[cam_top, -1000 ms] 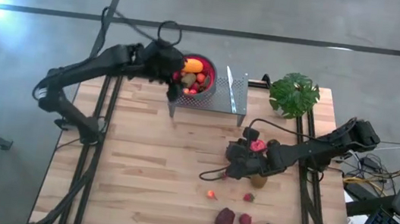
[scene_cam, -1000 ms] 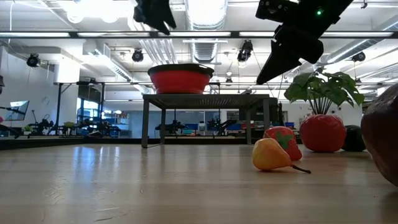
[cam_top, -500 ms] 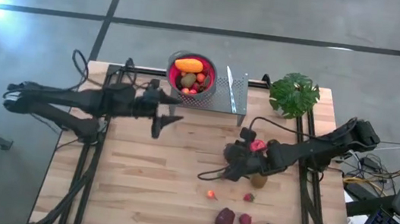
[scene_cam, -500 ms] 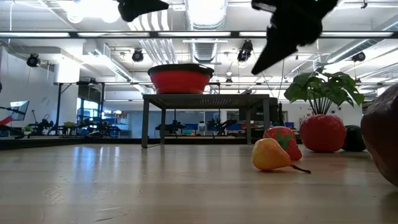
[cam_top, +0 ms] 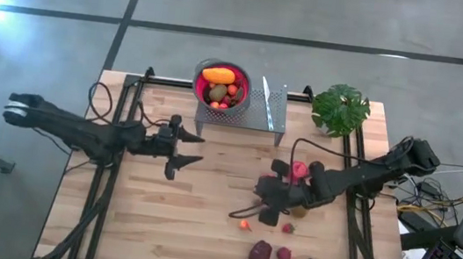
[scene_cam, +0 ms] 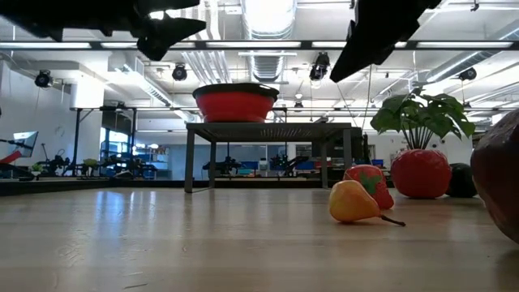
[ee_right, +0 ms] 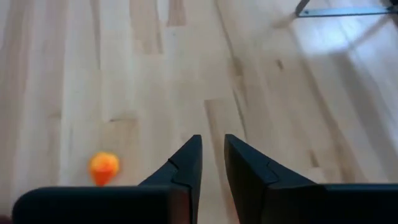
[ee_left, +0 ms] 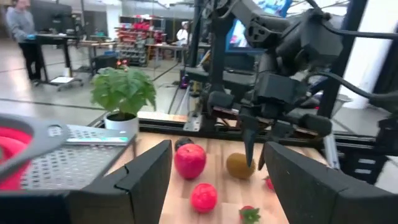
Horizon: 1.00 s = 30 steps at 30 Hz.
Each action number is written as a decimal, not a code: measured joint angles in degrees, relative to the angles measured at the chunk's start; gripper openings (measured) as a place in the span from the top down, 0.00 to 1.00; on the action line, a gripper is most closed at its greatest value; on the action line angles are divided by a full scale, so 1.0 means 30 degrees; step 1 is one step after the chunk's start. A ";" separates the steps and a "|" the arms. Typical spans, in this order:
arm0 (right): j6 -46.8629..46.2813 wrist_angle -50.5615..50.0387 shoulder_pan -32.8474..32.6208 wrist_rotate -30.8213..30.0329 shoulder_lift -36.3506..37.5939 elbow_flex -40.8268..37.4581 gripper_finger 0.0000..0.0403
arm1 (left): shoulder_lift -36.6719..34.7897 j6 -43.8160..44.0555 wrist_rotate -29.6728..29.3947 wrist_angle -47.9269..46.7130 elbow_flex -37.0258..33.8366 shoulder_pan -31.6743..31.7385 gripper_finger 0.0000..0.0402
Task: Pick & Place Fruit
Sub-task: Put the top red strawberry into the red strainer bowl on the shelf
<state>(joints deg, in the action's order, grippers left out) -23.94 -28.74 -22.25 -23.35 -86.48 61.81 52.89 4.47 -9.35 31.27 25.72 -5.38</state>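
Note:
The red-lined bowl (cam_top: 221,85) stands on a perforated metal stand (cam_top: 265,111) at the far edge, with an elongated orange fruit, kiwis and red pieces in it. Loose fruit lies right of the table's middle: a red apple (cam_top: 299,169), a kiwi (cam_top: 299,210), a small orange pear (cam_top: 244,225), a strawberry (cam_top: 287,228), a dark maroon fruit (cam_top: 260,254) and a red berry (cam_top: 284,254). My left gripper (cam_top: 184,155) hangs open and empty over the table's middle-left, pointing right. My right gripper (cam_top: 268,207) hovers just far of the pear (ee_right: 102,167), fingers (ee_right: 186,165) almost together with a narrow slit, holding nothing.
A green potted plant (cam_top: 340,107) stands at the far right corner. The stand's legs (scene_cam: 188,158) rest on the table below the bowl (scene_cam: 235,101). Cables trail from both arms. Bare wood lies on the left half and along the near edge.
My left gripper has drawn back from over the bowl, toward the near edge and lower, ending over the table's middle-left, still open. My right gripper has shifted a little toward the near edge, closer to the small orange pear. The fruit has not moved.

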 joint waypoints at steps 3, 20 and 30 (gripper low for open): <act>-0.0610 0.0689 -0.0446 -0.0052 -0.0180 -0.0056 0.81 | -0.0001 0.0117 0.0434 0.0883 -0.0662 -0.0204 0.35; -0.1965 0.1791 -0.1767 0.0324 -0.2642 -0.0077 0.67 | 0.0028 0.0625 0.0919 0.0884 -0.0942 -0.0266 0.35; -0.3094 0.1783 -0.1708 0.0449 -0.3982 -0.0074 0.59 | 0.0035 0.0603 0.0891 0.0787 -0.1188 -0.0251 0.35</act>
<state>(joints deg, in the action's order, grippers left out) -33.22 -23.39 -27.38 -22.00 -98.42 61.59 52.99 6.28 -6.68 33.63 22.16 -6.13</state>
